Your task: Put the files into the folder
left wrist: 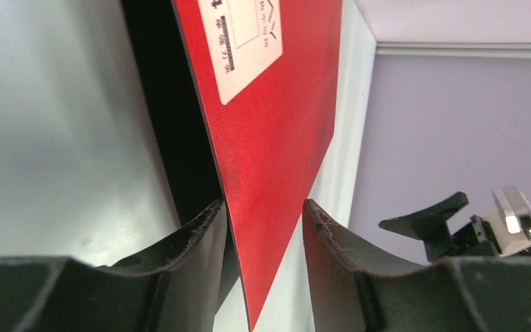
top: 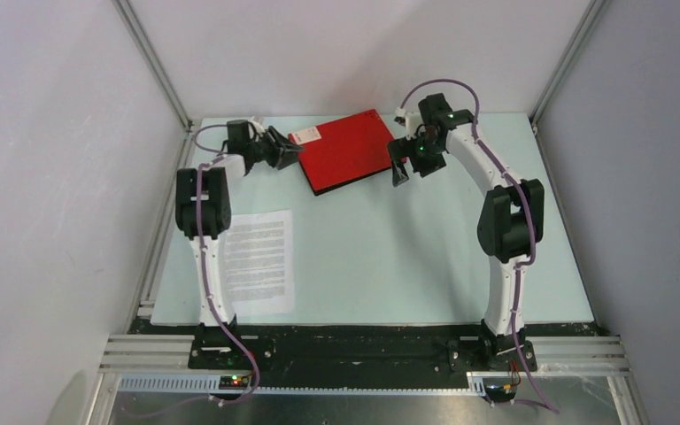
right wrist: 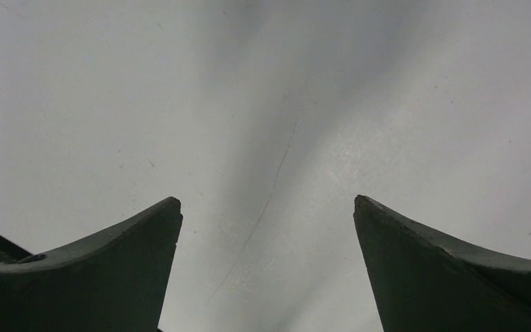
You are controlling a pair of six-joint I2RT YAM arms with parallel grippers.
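Folder (top: 343,149) lies red side up at the far middle of the worktop (top: 390,257), well apart from the files (top: 258,258), which lie flat at the near left beside the left arm. Left pincer (left wrist: 263,204) straddles the folder's left corner; it is not clenched. Right pincer (right wrist: 268,200) is released, just beside the folder's right edge.

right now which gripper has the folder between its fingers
The left gripper: the red folder sits between its fingers. The right gripper frames only table.
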